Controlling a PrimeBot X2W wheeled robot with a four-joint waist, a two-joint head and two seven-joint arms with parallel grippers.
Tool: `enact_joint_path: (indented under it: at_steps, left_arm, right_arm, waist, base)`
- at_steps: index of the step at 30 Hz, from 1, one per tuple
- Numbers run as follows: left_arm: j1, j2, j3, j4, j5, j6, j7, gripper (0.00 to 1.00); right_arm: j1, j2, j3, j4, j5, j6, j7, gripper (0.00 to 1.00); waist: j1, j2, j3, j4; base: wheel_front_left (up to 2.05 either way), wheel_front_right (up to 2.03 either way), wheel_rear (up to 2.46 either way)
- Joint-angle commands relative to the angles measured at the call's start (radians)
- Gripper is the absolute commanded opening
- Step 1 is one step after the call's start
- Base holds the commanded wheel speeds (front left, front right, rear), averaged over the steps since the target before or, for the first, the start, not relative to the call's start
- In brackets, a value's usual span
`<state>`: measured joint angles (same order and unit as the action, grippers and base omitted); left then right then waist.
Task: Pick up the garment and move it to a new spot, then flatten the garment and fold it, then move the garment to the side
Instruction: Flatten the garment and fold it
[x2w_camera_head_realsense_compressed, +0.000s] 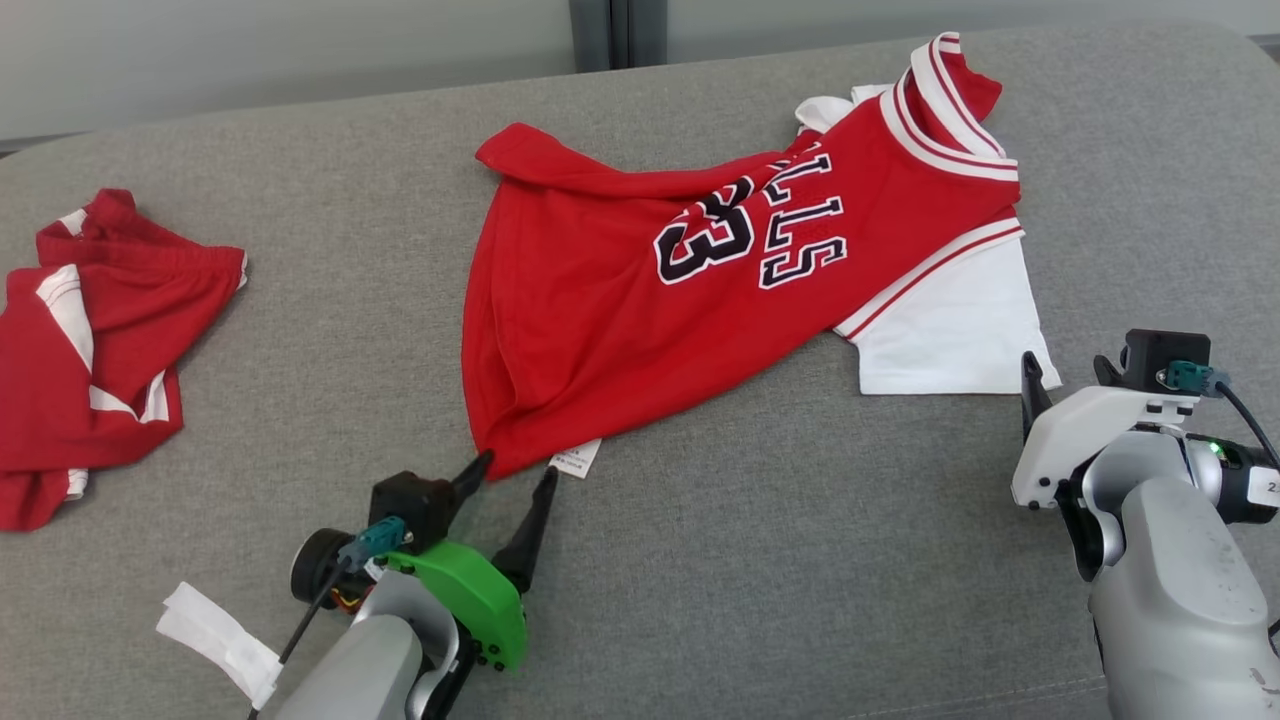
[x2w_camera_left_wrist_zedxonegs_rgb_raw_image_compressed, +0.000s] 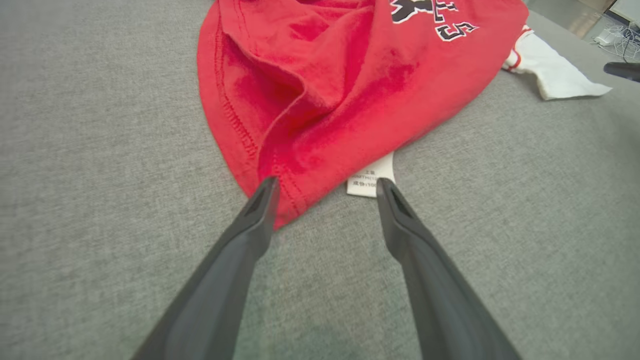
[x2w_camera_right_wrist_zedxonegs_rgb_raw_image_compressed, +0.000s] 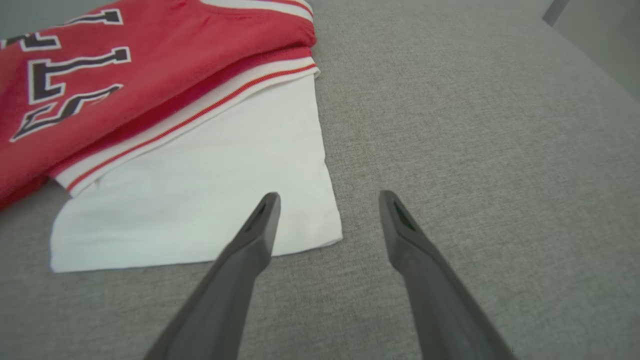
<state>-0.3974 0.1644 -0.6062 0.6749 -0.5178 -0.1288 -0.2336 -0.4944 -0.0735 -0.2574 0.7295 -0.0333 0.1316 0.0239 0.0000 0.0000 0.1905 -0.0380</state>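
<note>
The red jersey (x2w_camera_head_realsense_compressed: 620, 300) lies rumpled across the middle of the grey fabric counter (x2w_camera_head_realsense_compressed: 760, 560). Its hem points near and left, and its striped collar lies far and right. A white sleeve (x2w_camera_head_realsense_compressed: 950, 330) spreads flat from its right side, and a small white care label (x2w_camera_head_realsense_compressed: 577, 458) pokes out under the near hem.

The left tool (x2w_camera_left_wrist_zedxonegs_rgb_raw_image_compressed: 325, 185) is at the near hem corner with its fingers apart. One tip is over the red edge and the other is at the label, but I cannot tell whether either one touches.

The right tool (x2w_camera_right_wrist_zedxonegs_rgb_raw_image_compressed: 327, 197) is also spread apart and holds nothing. It is at the near right corner of the sleeve, with one finger over the white cloth and the other over bare counter.

A second red garment (x2w_camera_head_realsense_compressed: 90, 350) lies bunched at the far left, well apart from the jersey.
</note>
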Motion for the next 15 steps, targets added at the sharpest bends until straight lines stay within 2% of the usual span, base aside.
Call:
enact_joint_path:
  at_steps: [1,7,15]
  left_arm:
    - [-0.027,0.006,0.009,0.023,-0.011,-0.002,-0.010,1.00]
    - [-0.047,-0.014,0.036,0.086,-0.019,0.010,-0.026,1.00]
    - [-0.057,-0.016,-0.017,0.077,-0.003,-0.002,-0.029,1.00]
  right_arm:
    - [-0.022,-0.007,-0.011,0.024,-0.013,-0.002,-0.012,1.00]
    - [-0.066,-0.005,-0.041,0.107,-0.031,-0.002,-0.060,1.00]
    - [-0.079,-0.005,-0.058,0.198,-0.029,-0.002,-0.094,1.00]
  waist:
    - [0.0000,0.0000,0.016,0.003]
    - [0.0000,0.0000,0.030,0.011]
    - [0.0000,0.0000,0.046,0.016]
  base:
    - [0.00,0.00,0.00]
    - [0.00,0.00,0.00]
    - [0.00,0.00,0.00]
